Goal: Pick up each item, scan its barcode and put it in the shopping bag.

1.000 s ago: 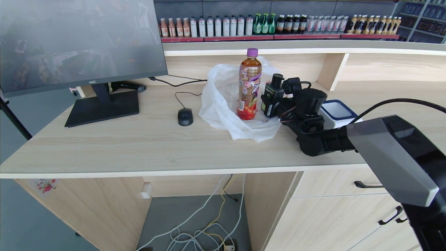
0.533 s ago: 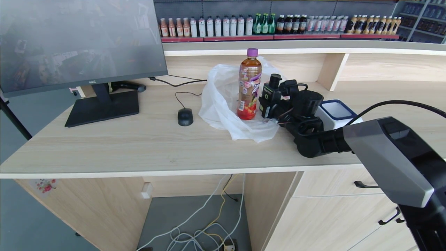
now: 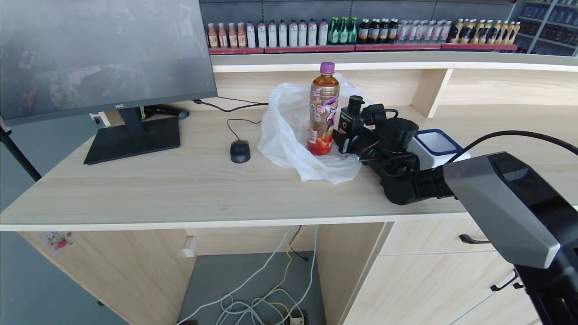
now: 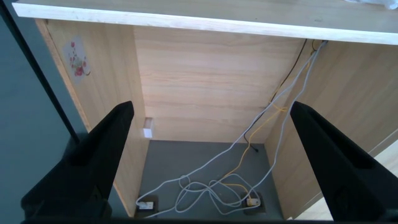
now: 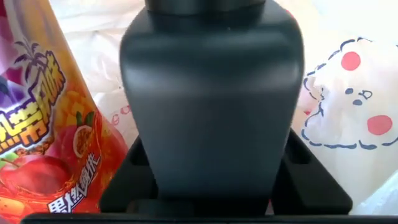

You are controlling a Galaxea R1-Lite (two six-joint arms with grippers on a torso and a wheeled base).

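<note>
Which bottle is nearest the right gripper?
The black one between its fingers, beside the purple-capped orange bottle upright in the white bag on the counter; all others line the back shelf.

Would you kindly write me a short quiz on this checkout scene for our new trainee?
1. True or false: the purple-capped bottle lies on its side.
2. Which thing lies on the counter to the left of the bag? A) mouse B) keyboard C) cup
3. Fill in: the left gripper is in front of the counter with its jaws ____.

Key: 1 false, it stands upright; 2 A; 3 open.
</note>
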